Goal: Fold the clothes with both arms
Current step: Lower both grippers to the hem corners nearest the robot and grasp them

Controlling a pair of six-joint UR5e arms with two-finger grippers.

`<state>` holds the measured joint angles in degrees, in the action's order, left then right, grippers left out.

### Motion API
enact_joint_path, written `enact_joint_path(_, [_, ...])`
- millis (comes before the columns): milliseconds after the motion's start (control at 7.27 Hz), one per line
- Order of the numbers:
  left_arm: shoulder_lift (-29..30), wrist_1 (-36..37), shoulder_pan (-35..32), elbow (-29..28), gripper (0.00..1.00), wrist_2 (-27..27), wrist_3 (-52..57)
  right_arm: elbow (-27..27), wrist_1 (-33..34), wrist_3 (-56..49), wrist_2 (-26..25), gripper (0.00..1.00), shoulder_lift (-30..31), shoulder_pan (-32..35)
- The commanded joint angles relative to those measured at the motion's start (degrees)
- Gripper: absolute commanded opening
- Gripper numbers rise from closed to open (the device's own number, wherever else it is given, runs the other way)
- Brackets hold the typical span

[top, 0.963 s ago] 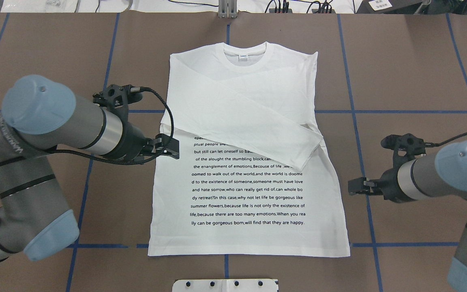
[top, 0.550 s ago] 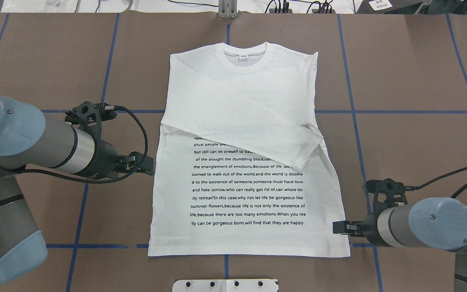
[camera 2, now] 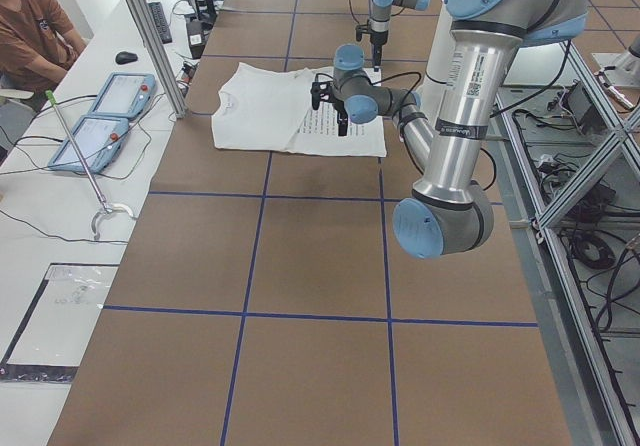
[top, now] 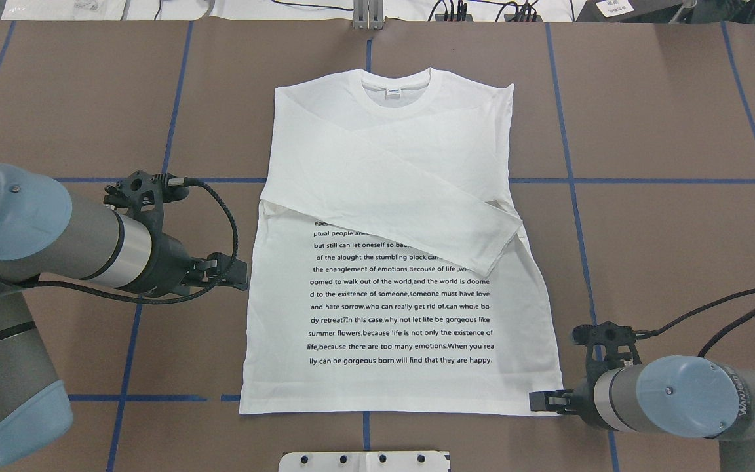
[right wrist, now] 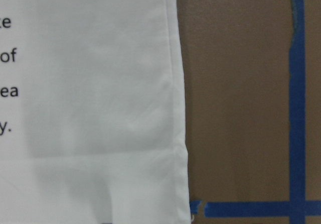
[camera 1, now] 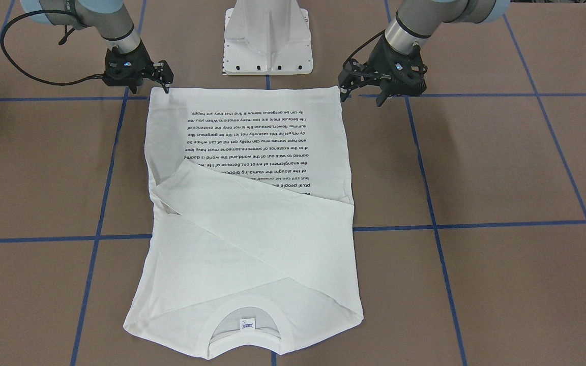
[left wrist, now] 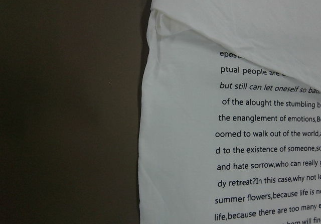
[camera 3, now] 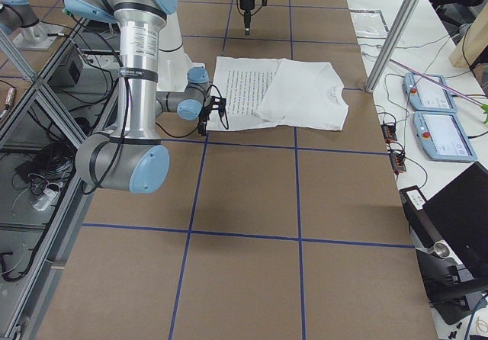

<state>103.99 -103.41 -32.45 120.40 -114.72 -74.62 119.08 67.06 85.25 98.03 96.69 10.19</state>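
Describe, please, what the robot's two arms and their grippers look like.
Both the left arm and the right arm are silver-grey tubes with light blue joint caps and black bands. Each ends in a black two-finger gripper, the left gripper and the right gripper, fed by a black cable. White lettering runs along the right arm's tube.

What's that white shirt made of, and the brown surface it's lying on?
Shirt: soft matte knit, probably cotton; it lies limp, finely wrinkled, with a ribbed collar. Table surface: a matte brown sheet, perhaps paper or card, gridded with blue tape.
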Motion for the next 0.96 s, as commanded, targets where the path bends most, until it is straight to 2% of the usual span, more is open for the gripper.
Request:
enact_joint_path(0, [-0.4, 0.0, 0.0, 0.4, 1.0, 0.0, 0.0, -0.3, 0.0, 0.0, 0.0, 0.92, -0.2, -0.3])
enact_joint_path(413, [-0.5, 0.0, 0.1, 0.2, 1.0, 0.0, 0.0, -0.4, 0.3, 0.0, 0.1, 0.67, -0.7, -0.4])
enact_joint_path(688, [-0.6, -0.1, 0.4, 0.2, 1.0, 0.0, 0.0, -0.4, 0.3, 0.0, 0.1, 0.47, -0.6, -0.4])
enact_joint_path(826, [-0.6, 0.0, 0.4, 0.1, 1.0, 0.0, 0.0, 0.0, 0.3, 0.0, 0.1, 0.09, -0.6, -0.3])
